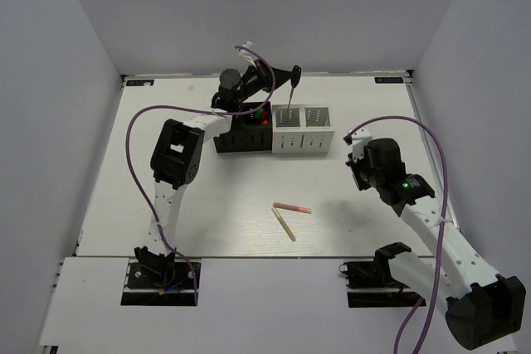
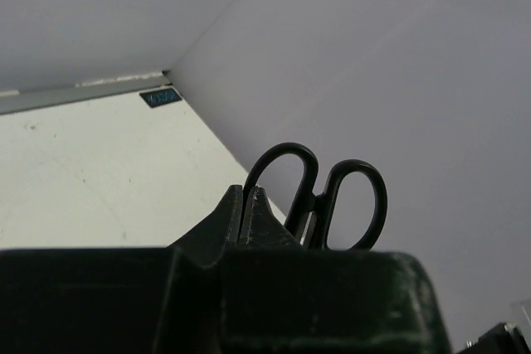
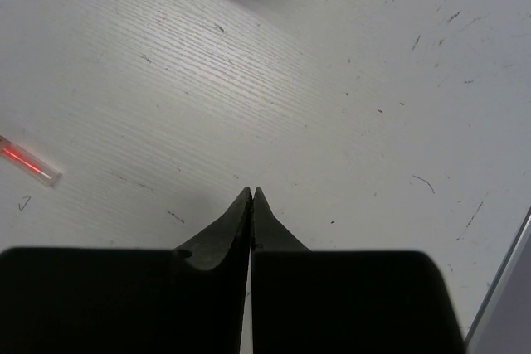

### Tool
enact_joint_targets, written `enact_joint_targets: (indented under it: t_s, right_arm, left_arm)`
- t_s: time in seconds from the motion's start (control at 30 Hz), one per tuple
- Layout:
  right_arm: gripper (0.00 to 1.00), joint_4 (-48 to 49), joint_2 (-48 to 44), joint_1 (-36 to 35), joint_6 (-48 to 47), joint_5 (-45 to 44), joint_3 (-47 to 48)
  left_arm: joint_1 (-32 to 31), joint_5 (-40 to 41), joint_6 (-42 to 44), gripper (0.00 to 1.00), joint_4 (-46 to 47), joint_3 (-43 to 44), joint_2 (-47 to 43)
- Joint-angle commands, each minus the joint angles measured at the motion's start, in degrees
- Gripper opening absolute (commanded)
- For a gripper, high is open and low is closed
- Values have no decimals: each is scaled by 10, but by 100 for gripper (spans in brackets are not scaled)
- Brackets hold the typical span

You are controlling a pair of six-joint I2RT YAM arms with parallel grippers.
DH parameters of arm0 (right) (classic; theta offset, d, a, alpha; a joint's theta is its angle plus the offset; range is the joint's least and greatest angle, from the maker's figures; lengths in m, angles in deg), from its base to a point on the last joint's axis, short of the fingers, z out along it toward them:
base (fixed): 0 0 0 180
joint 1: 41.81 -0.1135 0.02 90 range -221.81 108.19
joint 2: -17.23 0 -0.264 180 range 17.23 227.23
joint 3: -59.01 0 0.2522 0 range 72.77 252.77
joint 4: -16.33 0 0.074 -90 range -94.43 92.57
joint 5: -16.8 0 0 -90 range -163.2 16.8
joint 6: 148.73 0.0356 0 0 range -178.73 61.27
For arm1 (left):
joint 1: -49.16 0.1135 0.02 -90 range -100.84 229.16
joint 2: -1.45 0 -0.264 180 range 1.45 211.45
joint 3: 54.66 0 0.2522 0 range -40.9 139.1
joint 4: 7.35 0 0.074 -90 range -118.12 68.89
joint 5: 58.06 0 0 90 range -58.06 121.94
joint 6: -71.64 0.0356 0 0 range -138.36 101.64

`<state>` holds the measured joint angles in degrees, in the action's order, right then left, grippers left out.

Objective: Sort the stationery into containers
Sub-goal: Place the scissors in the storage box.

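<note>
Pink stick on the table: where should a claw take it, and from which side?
Grip the pink stick at the half away from the wooden stick, coming straight down from above and closing across its width. It lies flat on the table, and its other end nearly meets the wooden stick.

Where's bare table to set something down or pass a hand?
Free: the strip between containers and pink stick; table left of the left arm. Crowded: above the containers, where the left gripper holds scissors.
</note>
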<state>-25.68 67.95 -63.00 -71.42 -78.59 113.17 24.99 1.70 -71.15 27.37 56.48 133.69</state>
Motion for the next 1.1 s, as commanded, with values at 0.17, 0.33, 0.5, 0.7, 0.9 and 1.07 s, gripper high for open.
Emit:
enact_joint_targets:
  t_s: [0.17,0.33,0.5,0.7,0.9,1.07]
  right_arm:
    - [0,18,1,-2,-6,6,-1]
    - [0,15,1,-3,-6,7,-1]
    - [0,16,0,-2,-6,8,0]
    - [0,15,-1,-2,-8,10,-1]
    - [0,14,0,0,-7,11,0]
    - [0,14,0,-1,-8,13,0]
  left_arm:
    - [5,-61,24,0,22,-24,-38]
    - [1,-84,52,0,-6,-26,-44]
    - [-3,-106,89,0,-51,-33,-52]
    - [-12,-119,166,0,-122,-30,-72]
    - [-19,-122,214,11,-179,-19,-81]
    - [-21,-120,232,30,-204,-15,-88]
